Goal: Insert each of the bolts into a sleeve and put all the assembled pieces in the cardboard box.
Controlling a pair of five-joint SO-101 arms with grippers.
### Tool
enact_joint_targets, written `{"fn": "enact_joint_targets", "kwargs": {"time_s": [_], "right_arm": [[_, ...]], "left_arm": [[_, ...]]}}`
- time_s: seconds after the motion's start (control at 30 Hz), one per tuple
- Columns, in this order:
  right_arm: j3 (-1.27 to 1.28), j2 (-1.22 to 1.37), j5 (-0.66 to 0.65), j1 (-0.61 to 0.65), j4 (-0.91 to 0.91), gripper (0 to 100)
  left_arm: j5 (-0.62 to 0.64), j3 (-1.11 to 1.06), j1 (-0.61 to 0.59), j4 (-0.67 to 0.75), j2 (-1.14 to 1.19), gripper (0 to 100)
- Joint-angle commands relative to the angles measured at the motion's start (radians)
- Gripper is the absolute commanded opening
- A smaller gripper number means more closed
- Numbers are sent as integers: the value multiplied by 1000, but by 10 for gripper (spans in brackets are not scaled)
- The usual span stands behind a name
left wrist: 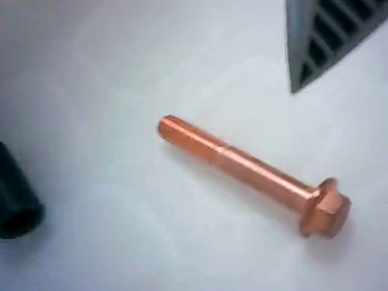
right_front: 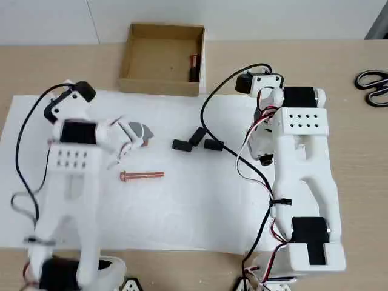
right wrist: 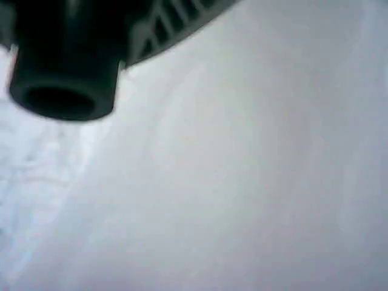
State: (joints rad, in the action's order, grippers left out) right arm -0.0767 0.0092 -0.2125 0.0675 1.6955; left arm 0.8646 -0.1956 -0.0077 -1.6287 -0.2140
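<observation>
— What lies nearest around the bolt (right_front: 142, 176)?

— It lies flat on the white paper (right_front: 182, 224), its head turned away from the loose sleeves. Just beyond it hangs the left gripper (right_front: 134, 140), jaws spread and empty. Nothing lies between the two.

— And further out from the bolt?

— Beyond it, toward the right arm, three loose sleeves (right_front: 198, 138) lie in a cluster. A black cable (right_front: 206, 106) loops over the paper just past them.

— What do the wrist cameras add?

— The left one shows the bolt's flanged hexagonal head and plain shank, which from above look like a thin copper rod. It also shows the end of a sleeve (left wrist: 15, 203) near the bolt's tip. The right one shows the right gripper (right wrist: 79, 36) pinching a black sleeve (right wrist: 63, 85), open end toward the camera, clear of the paper.

— And farthest from the bolt?

— The cardboard box (right_front: 136, 82) stands past the paper's edge on the wooden table (right_front: 351, 151). A dark piece with a copper end (right_front: 194, 65) lies inside, against one wall. Scissors (right_front: 373, 86) lie well apart, past the right arm. A pale wall (right_front: 182, 15) closes the scene.
</observation>
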Motion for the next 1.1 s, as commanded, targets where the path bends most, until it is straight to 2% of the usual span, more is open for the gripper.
{"fn": "enact_joint_targets", "kwargs": {"time_s": [0.0, 0.27, 0.4, 0.53, 0.8, 1.07], "right_arm": [[-5, -65, 14, 8, 16, 4], [-5, -65, 14, 5, 16, 4], [-5, -65, 14, 2, 16, 4], [-5, -65, 14, 2, 16, 4], [-5, -65, 14, 2, 16, 4], [-5, -65, 14, 2, 16, 4]], "left_arm": [[26, 170, -12, -100, 169, 319], [158, 191, 60, -123, 333, 293], [164, 185, 91, -123, 344, 292], [164, 174, 69, -118, 344, 291], [160, 39, 8, 28, 344, 291], [161, -74, 5, 166, 344, 291]]}}
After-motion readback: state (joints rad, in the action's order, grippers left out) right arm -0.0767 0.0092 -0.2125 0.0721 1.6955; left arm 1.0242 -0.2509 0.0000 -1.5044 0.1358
